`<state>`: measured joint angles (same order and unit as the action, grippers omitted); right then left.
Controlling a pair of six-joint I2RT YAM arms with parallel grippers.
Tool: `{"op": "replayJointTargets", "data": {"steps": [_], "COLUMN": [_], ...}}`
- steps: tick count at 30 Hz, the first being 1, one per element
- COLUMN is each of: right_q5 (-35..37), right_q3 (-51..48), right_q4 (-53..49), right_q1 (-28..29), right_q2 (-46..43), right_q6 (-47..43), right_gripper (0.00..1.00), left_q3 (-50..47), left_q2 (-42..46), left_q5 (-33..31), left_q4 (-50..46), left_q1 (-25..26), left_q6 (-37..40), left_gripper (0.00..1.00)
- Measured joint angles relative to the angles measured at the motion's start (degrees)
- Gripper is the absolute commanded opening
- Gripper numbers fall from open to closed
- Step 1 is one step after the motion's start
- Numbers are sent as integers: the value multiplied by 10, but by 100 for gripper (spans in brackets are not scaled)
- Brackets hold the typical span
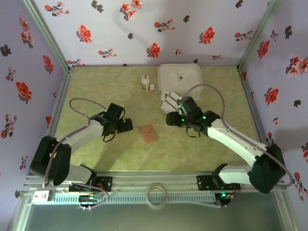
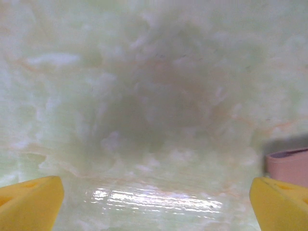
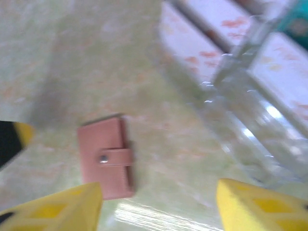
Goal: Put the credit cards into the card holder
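The brown card holder (image 1: 147,134) lies closed flat on the table between the two arms, its snap strap showing in the right wrist view (image 3: 107,161). White credit cards with pink print (image 3: 211,33) lie in a clear stand (image 1: 169,102) in front of the white box; a teal card edge (image 3: 297,21) shows at the corner. My right gripper (image 1: 171,119) is open just in front of the cards, above bare table right of the holder. My left gripper (image 1: 126,126) is open over bare table left of the holder, whose edge (image 2: 288,166) appears at its right.
A large white rounded-square box (image 1: 179,78) stands at the back centre, with two small white bottles (image 1: 146,84) to its left. A roll of tape (image 1: 155,194) lies on the near frame. Floral walls close the table on three sides.
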<state>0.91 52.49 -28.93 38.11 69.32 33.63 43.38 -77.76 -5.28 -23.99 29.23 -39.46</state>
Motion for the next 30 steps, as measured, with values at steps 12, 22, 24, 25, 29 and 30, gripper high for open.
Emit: {"op": "replayJointTargets", "data": {"steps": [12, 22, 24, 25, 29, 30], "right_q5": [206, 353, 369, 375, 398, 405], "right_q3": [-109, -198, -205, -208, -217, -217], "right_q4": [-27, 66, 97, 116, 188, 204], "right_q1": [-111, -173, -200, -216, -269, -279], "right_q2": [-246, -257, -240, -228, -159, -140], "right_q6": [-4, -17, -23, -27, -59, -68], "right_gripper": [100, 100, 100, 100, 100, 100], "left_q3": [36, -65, -106, -128, -214, -225], "left_q2": [189, 332, 360, 372, 395, 391], "left_q5": [-77, -176, -215, -233, -280, -286], "left_q4": [1, 91, 127, 154, 288, 310], "left_q1": [-8, -10, -12, -15, -53, -72], "left_q6": [85, 184, 209, 228, 328, 348], "left_gripper": [100, 100, 100, 100, 100, 100]}}
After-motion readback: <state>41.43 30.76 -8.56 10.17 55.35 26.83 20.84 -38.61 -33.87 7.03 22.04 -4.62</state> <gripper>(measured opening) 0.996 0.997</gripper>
